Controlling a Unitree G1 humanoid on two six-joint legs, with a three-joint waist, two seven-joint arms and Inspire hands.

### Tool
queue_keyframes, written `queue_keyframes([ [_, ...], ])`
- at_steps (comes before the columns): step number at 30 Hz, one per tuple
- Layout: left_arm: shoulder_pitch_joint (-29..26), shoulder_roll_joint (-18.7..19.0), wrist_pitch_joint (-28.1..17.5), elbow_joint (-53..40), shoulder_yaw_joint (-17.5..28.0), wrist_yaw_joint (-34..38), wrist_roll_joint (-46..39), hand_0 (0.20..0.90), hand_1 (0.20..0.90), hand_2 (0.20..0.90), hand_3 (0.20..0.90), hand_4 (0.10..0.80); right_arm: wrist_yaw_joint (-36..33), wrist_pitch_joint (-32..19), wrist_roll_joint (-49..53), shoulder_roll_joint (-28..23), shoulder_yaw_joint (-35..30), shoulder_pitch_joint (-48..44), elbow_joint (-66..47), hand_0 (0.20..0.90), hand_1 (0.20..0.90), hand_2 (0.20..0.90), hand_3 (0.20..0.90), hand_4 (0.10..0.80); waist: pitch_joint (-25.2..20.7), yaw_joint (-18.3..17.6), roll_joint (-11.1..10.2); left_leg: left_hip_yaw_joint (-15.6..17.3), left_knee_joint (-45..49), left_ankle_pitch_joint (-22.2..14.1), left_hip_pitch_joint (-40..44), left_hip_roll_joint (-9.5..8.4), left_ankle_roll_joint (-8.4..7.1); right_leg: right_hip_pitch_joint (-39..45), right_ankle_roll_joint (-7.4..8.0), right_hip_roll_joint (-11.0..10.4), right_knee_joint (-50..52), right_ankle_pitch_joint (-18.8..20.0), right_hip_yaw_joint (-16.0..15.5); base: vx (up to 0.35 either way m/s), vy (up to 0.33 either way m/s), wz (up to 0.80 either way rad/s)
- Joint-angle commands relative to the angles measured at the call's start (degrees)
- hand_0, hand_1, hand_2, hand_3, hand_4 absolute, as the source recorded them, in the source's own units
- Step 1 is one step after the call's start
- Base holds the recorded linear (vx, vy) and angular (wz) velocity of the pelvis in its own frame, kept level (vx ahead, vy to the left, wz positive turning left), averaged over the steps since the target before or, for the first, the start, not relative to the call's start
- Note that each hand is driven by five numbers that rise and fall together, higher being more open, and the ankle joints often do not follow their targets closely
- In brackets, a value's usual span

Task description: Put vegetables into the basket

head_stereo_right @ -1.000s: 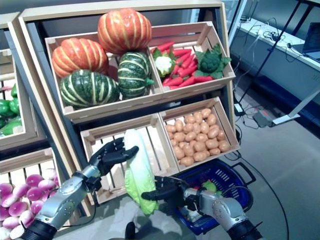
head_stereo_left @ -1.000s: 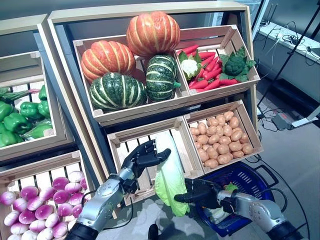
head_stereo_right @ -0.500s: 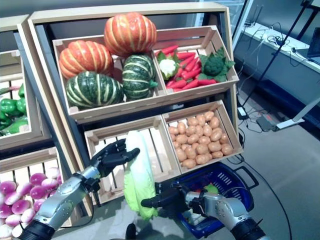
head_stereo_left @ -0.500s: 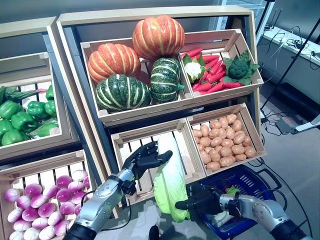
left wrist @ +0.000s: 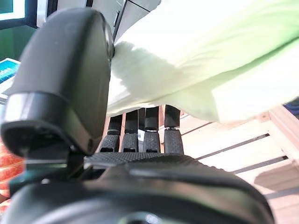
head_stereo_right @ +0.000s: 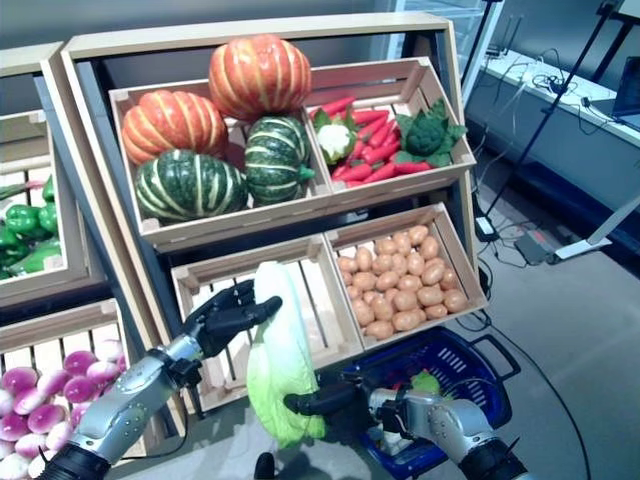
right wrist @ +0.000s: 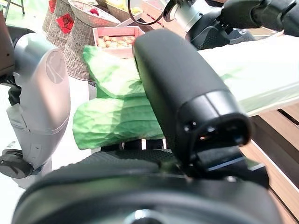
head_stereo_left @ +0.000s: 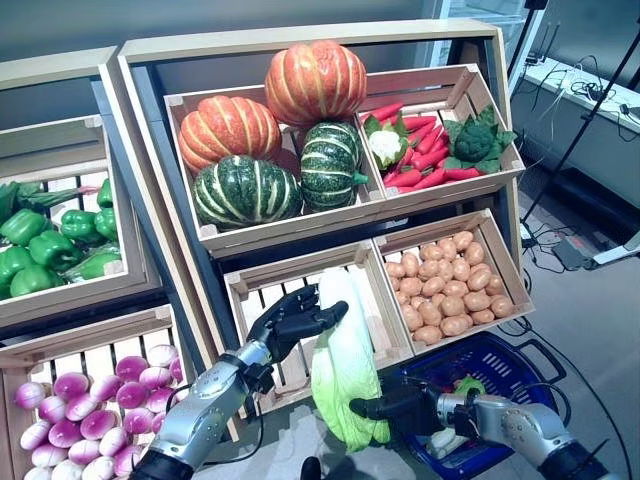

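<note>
You now have the cabbage (head_stereo_left: 340, 375) higher than a second ago, at lower centre, just left of the blue basket (head_stereo_left: 500, 365). Your left hand (head_stereo_left: 290, 320) fingers curl round its white top; your right hand (head_stereo_left: 400, 408) fingers clasp its leafy end. Swing it right next.

Pale green cabbage (head_stereo_left: 343, 375) hanging upright, left of blue basket (head_stereo_left: 505, 365) holding vegetables
</note>
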Motion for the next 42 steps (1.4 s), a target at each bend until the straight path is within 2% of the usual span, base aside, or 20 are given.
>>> queue_keyframes([
  [1, -7.5, -0.9, -6.2, -3.0, 1.3, -1.0, -2.2, 0.3, 0.3, 0.3, 0.3, 0.4, 5.6, -7.9, 13.5, 5.2, 2.2, -3.9, -5.9, 0.3, 0.3, 0.3, 0.3, 0.4, -1.3, 1.1, -2.4, 0.3, 0.5, -8.4, 5.3, 1.41, -2.85, -2.9, 0.92, -4.8, 0.3, 5.3, 1.3, 0.0, 0.0, 0.0],
  [6, -7.5, -0.8, -6.0, -2.7, 1.5, -1.4, -2.8, 0.3, 0.3, 0.3, 0.3, 0.4, 4.6, -10.9, 15.7, 4.7, 0.4, -4.3, -6.8, 0.3, 0.3, 0.3, 0.3, 0.4, -1.4, 1.0, -2.2, 0.1, 0.5, -8.5, 5.4, 1.4, -2.83, -2.7, 0.86, -4.7, 0.4, 5.1, 1.5, 0.0, 0.0, 0.0],
  [7, -7.5, -0.9, -6.0, -2.6, 1.8, -1.6, -3.2, 0.469, 0.469, 0.469, 0.469, 0.513, 4.2, -11.5, 16.0, 4.8, -0.3, -4.2, -7.1, 0.3, 0.3, 0.3, 0.3, 0.4, -1.3, 0.9, -2.2, 0.0, 0.5, -8.5, 5.5, 1.42, -2.84, -2.7, 0.84, -4.7, 0.4, 5.1, 1.5, 0.0, 0.0, 0.0],
  [8, -7.5, -1.1, -5.9, -2.6, 2.0, -1.8, -3.2, 0.9, 0.9, 0.9, 0.9, 0.8, 4.3, -11.8, 15.7, 4.9, -0.7, -4.1, -7.3, 0.3, 0.3, 0.3, 0.3, 0.4, -1.3, 0.9, -2.2, 0.0, 0.5, -8.5, 5.5, 1.42, -2.81, -2.6, 0.82, -4.6, 0.4, 5.0, 1.6, 0.0, 0.0, 0.0],
  [18, -7.3, -0.8, -5.9, -2.9, 3.2, -5.0, -4.2, 0.9, 0.9, 0.9, 0.9, 0.8, 3.0, -17.5, 17.2, 3.2, -5.8, -3.5, -11.0, 0.3, 0.3, 0.3, 0.3, 0.4, -0.9, 0.3, -2.1, 0.3, 0.5, -8.7, 6.1, 1.84, -2.85, -2.4, 0.82, -4.3, 0.7, 4.7, 2.1, 0.0, 0.0, 0.0],
  [21, -7.4, -1.2, -5.2, -2.6, 3.9, -5.8, -5.1, 0.9, 0.9, 0.9, 0.9, 0.8, 2.8, -20.8, 17.0, 3.1, -8.7, -3.8, -11.7, 0.3, 0.3, 0.3, 0.3, 0.4, -0.9, 0.0, -2.1, 0.5, 0.5, -8.8, 6.2, 2.05, -2.86, -2.5, 0.75, -4.1, 0.9, 4.4, 2.4, 0.0, 0.0, 0.0],
  [29, -7.2, -1.6, -4.7, -2.6, 6.0, -6.1, -7.2, 0.9, 0.9, 0.9, 0.9, 0.8, -0.4, -25.5, 16.3, 2.3, -15.1, -2.2, -13.1, 0.3, 0.3, 0.3, 0.3, 0.4, -0.5, -0.8, -2.1, 1.0, 0.5, -8.9, 6.2, 2.49, -2.98, -2.6, 0.77, -3.8, 1.0, 4.2, 2.6, -0.005, -0.008, 0.0],
  [36, -6.2, -3.5, -3.9, -2.1, 8.0, -6.2, -7.0, 0.9, 0.9, 0.9, 0.9, 0.8, -2.0, -31.4, 17.5, 4.9, -20.5, -0.6, -13.5, 0.3, 0.3, 0.3, 0.3, 0.4, -0.5, -1.4, -2.1, 1.3, 0.5, -9.1, 6.2, 2.84, -3.04, -2.5, 0.68, -3.4, 0.4, 4.1, 2.9, -0.016, -0.036, -0.04],
  [42, -5.7, -5.0, -3.6, -2.2, 10.1, -6.1, -7.5, 0.9, 0.9, 0.9, 0.9, 0.8, -6.3, -38.6, 19.7, 11.3, -25.2, 0.9, -12.0, 0.3, 0.3, 0.3, 0.3, 0.4, 0.2, -2.0, -1.8, 1.6, 0.5, -9.0, 5.2, 3.16, -3.14, -3.5, 0.33, -2.7, 0.5, 3.9, 3.4, -0.038, -0.038, -0.07],
])
